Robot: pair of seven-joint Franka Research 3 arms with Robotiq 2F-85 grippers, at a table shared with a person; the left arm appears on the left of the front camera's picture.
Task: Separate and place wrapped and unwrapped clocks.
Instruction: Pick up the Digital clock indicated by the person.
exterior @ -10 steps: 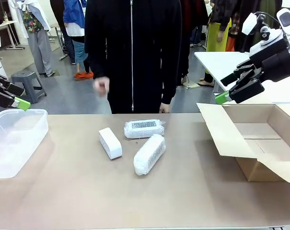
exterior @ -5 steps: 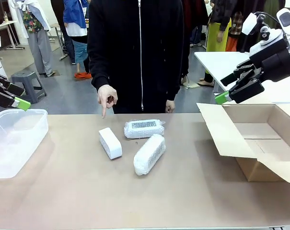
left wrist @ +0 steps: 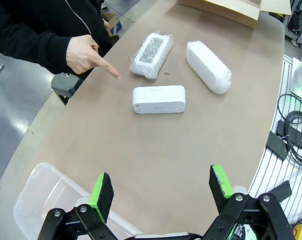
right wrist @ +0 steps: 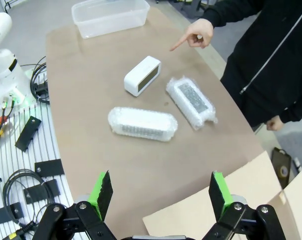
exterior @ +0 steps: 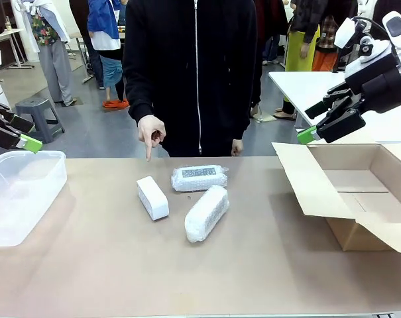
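Observation:
Three clocks lie mid-table. The unwrapped clock [exterior: 152,197] [left wrist: 158,99] [right wrist: 142,75] is a smooth white block on the left. One bubble-wrapped clock [exterior: 199,177] [left wrist: 151,54] [right wrist: 191,103] lies behind it, dark face up; a second wrapped clock [exterior: 206,212] [left wrist: 208,67] [right wrist: 142,123] lies in front. A person's hand [exterior: 150,132] [left wrist: 86,53] [right wrist: 195,35] points a finger down toward the unwrapped clock. My left gripper [exterior: 18,136] [left wrist: 160,192] hovers open above the tub at far left. My right gripper [exterior: 323,122] [right wrist: 159,195] hangs open above the box at right. Both are empty.
A clear plastic tub [exterior: 21,192] [left wrist: 46,200] [right wrist: 110,16] sits at the table's left edge. An open cardboard box [exterior: 349,192] [right wrist: 225,200] stands at the right. The person in black [exterior: 190,66] stands at the far side.
The person's hand came forward and lowered, its finger now pointing down near the unwrapped clock. Both arms and the clocks stayed still.

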